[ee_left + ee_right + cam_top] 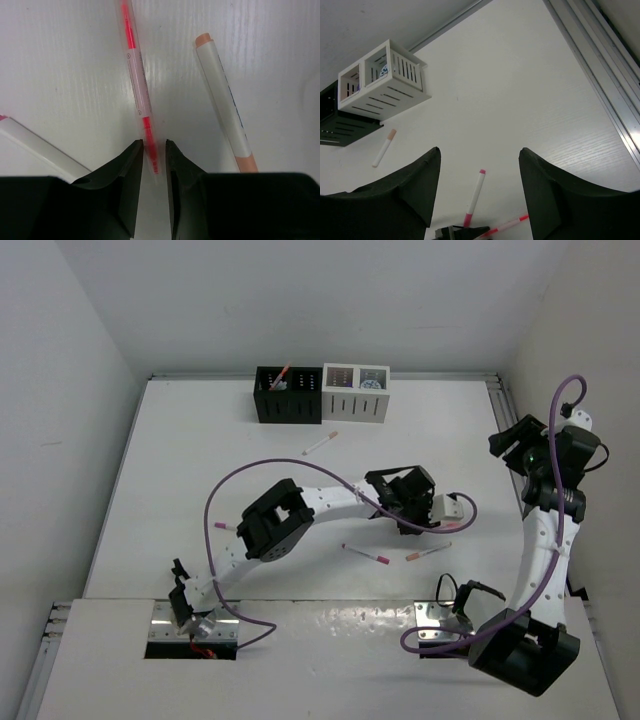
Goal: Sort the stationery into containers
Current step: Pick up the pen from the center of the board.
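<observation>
My left gripper [408, 520] [154, 141] is down at the table. Its jaws stand a narrow gap apart, astride the near end of a thin red pen [136, 75]; the pen lies against the left jaw with a sliver of space on the right. An orange-ended white pen [225, 100] lies right of it and a pink-ended white marker [35, 146] left. My right gripper [512, 438] [480, 149] is wide open and empty, high over the right side. The black box [288, 393] and the white box [356, 393] stand side by side at the back.
An orange-tipped pen [320, 444] lies in front of the boxes. A pink marker [365, 555] and an orange pen [428, 553] lie near my left gripper. A pink pen end [224, 526] shows beside the left arm. A raised rail [600, 85] edges the table's right.
</observation>
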Available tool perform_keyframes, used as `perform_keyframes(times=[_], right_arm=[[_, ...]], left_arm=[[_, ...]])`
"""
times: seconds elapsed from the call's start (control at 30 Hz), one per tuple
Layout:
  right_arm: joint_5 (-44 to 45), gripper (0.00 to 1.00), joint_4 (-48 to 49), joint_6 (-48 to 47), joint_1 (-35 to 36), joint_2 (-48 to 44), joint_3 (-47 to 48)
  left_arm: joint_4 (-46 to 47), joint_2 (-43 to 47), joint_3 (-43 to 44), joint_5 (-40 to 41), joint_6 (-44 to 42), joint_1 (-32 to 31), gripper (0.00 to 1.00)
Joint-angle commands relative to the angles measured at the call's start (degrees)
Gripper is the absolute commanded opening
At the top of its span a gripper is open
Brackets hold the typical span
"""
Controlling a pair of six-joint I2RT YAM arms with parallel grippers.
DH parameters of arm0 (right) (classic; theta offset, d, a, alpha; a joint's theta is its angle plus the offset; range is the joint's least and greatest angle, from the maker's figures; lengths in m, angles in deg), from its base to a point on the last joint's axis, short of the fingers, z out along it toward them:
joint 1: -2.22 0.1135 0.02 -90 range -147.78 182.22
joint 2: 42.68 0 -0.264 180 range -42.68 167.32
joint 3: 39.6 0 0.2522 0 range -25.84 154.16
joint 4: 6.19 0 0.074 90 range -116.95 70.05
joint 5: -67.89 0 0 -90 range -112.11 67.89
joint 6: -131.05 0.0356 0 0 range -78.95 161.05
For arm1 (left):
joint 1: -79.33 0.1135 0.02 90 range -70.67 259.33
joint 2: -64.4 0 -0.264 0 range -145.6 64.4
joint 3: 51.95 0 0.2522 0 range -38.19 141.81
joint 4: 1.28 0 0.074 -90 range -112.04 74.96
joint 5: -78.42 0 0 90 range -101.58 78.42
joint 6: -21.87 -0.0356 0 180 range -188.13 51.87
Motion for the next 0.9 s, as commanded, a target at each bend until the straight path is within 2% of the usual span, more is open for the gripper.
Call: perform_keyframes(times=[0.0, 0.1, 0.2, 0.23, 0.43, 0.6, 0.73, 0.87], right_arm=[[-1.1, 0.63, 0.9, -0.4, -0.3, -0.5, 1.8], [-1.1, 0.63, 0.9, -0.4, -0.3, -0.3, 1.9], [-1.0, 0.62, 0.9, -0.5, -0.3, -0.2, 2.0], [-1.0, 0.62, 1.1, -0.5, -0.3, -0.3, 2.0], [-1.8, 0.61, 1.1, 0.4, -0.3, -0.4, 1.6], [-4.5, 0.61, 2.7, 3.0, -0.3, -0.5, 1.2], [-7.5, 0.62, 5.0, 6.3, -0.3, -0.2, 1.4], [-12.7, 0.69, 10.2, 12.0, 0.0, 0.9, 1.5]], left_arm=[[-3.4, -0.7, -2.4, 2.4, -0.9, -1.5, 0.30], [-3.7, -1.1, -2.7, 3.3, -1.2, -2.2, 0.28], [-3.7, -1.0, -3.8, 3.1, -1.5, -2.4, 0.21], [-3.5, -0.9, -4.2, 2.7, -1.4, -2.6, 0.16], [-1.2, 0.4, -4.6, 0.5, 2.7, -2.1, 0.00], [0.7, 4.7, -3.9, 0.8, 5.8, 0.2, 0.00], [0.5, 9.9, -2.6, -1.2, 10.0, 5.9, 0.00], [-0.3, 15.4, -3.6, -2.0, 13.5, 11.3, 0.00]])
